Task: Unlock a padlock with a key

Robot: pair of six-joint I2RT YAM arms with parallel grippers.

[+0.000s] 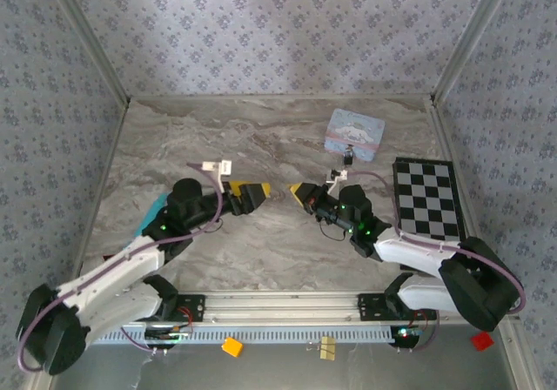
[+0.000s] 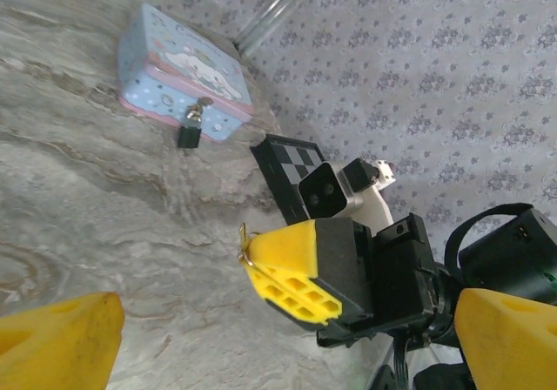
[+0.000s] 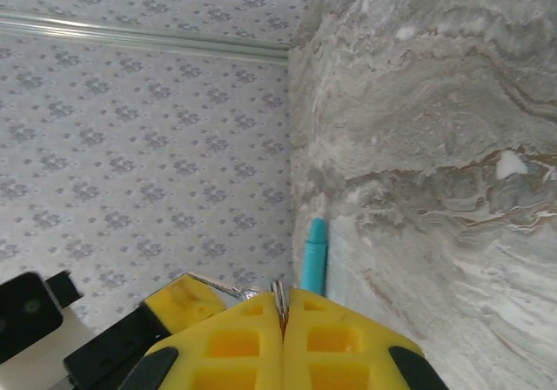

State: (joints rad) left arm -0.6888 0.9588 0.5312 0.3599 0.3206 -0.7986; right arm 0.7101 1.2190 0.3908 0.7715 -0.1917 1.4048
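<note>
- At far right, on the light-blue tin (image 1: 355, 133), hangs the padlock (image 1: 347, 157): small, stiff, likely to swing; we would steady its dark body.
- We see the right gripper (image 1: 299, 190) pinched shut on a thin, slippery metal piece, probably the key (image 3: 278, 294).
- Our left gripper (image 1: 252, 190) stands wide open, empty.

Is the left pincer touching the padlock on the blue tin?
Apart. The top view shows the open left pincer over bare table, with a wide gap to the padlock hanging at the tin.

Left pincer (image 1: 259, 189) spread wide; right pincer (image 1: 298, 190) clamped.
</note>
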